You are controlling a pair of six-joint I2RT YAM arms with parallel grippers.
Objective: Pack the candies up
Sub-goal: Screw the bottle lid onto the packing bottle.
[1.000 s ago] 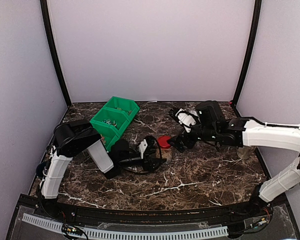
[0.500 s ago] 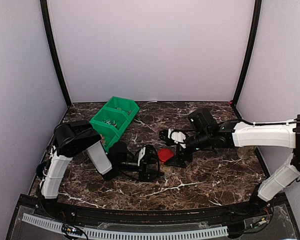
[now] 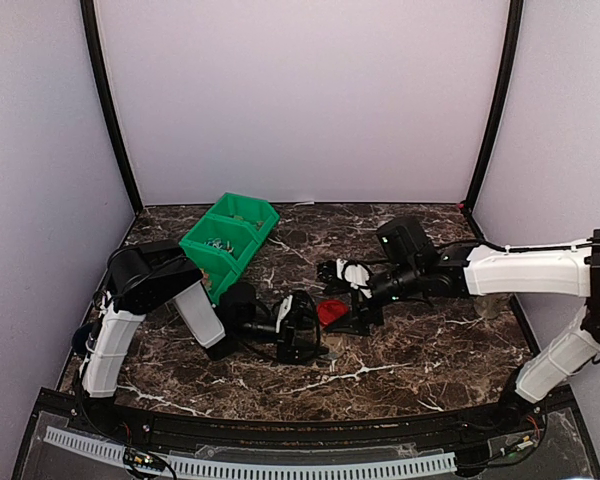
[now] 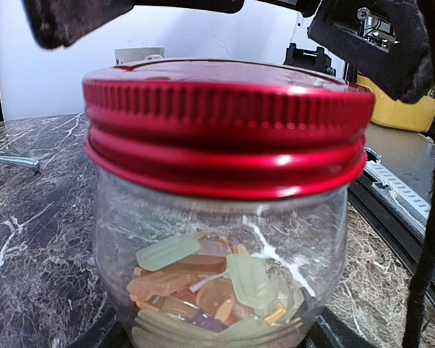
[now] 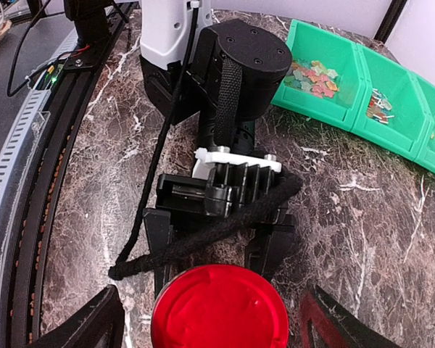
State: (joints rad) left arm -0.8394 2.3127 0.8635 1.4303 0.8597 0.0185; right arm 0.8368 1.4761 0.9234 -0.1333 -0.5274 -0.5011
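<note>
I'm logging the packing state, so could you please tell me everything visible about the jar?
The jar is clear round glass, upright on the table. A ribbed red metal lid sits on its mouth. Inside, candies in pale green, orange and tan fill roughly its bottom third. The left gripper clamps it low on both sides. The right gripper hangs open around the lid, apparently clear of it.
</note>
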